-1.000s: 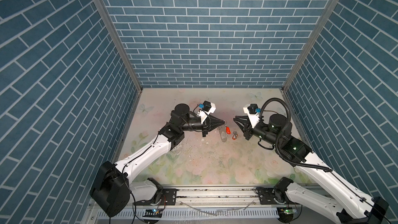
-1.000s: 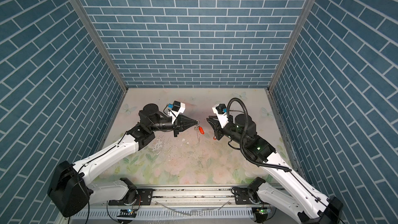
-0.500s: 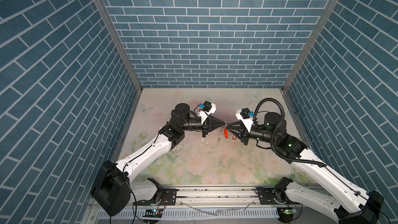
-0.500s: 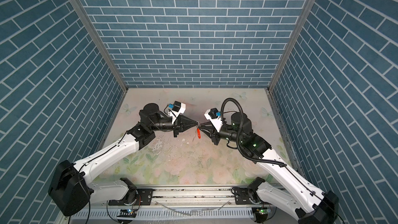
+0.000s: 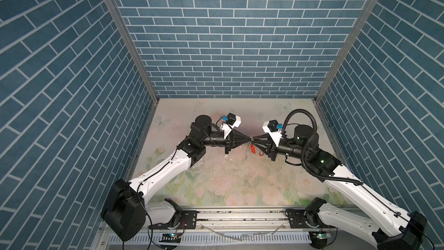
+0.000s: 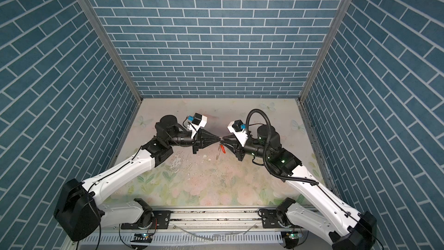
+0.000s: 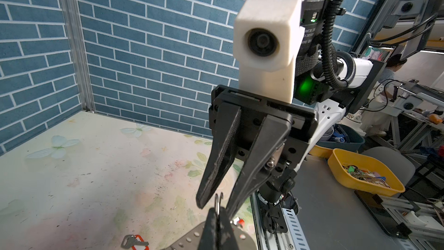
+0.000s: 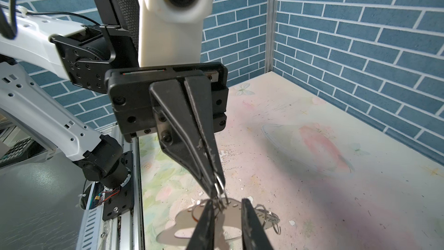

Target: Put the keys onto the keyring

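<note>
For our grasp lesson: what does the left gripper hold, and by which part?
The left gripper pinches the keyring by one small silver ring.

Floral-print table (image 5: 216,188), scuffed, white flecks (image 8: 225,156) scattered; silver key (image 7: 134,240) with red tag lying flat.

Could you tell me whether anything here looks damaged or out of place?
Yes: the floral table covering is chipped and scuffed around its middle, with white flecks scattered. The left end effector, shut on the keyring, shows pale flaking along its fingers. Nothing looks spilled.
</note>
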